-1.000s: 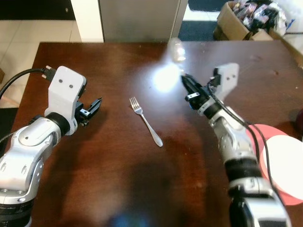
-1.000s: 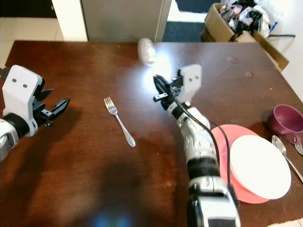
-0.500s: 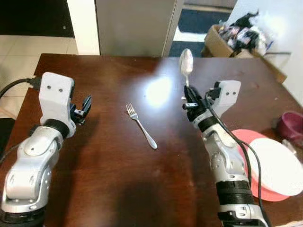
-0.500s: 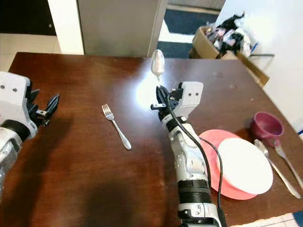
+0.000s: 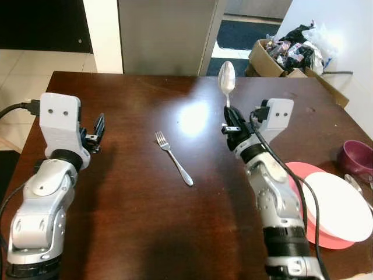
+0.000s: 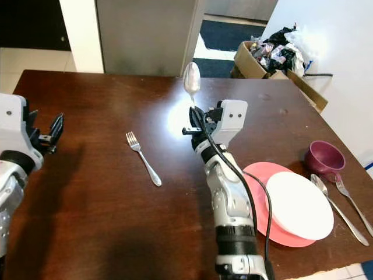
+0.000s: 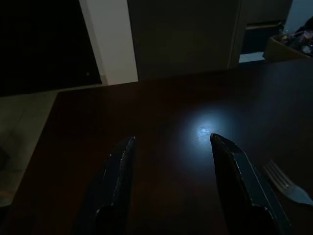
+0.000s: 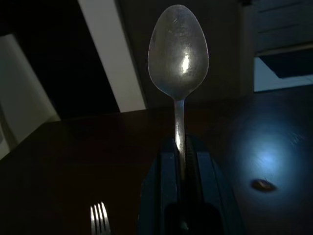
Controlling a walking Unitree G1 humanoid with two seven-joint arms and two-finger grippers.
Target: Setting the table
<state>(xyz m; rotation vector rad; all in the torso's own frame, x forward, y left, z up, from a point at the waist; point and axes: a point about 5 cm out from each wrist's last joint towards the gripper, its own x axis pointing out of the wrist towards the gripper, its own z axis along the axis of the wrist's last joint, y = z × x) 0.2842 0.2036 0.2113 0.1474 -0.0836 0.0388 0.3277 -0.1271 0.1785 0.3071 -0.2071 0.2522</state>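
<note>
The right gripper is clamping the handle of a spoon between its closed fingers, holding it upright above the middle of the dark tabletop with the bowl pointing up. The left gripper is hovering over the tabletop's left side with its fingers spread apart and nothing between them, and a fork is lying flat between the two arms. To the right, a white plate is sitting on a pink one, with a purple cup and a spoon and another fork beside it.
</note>
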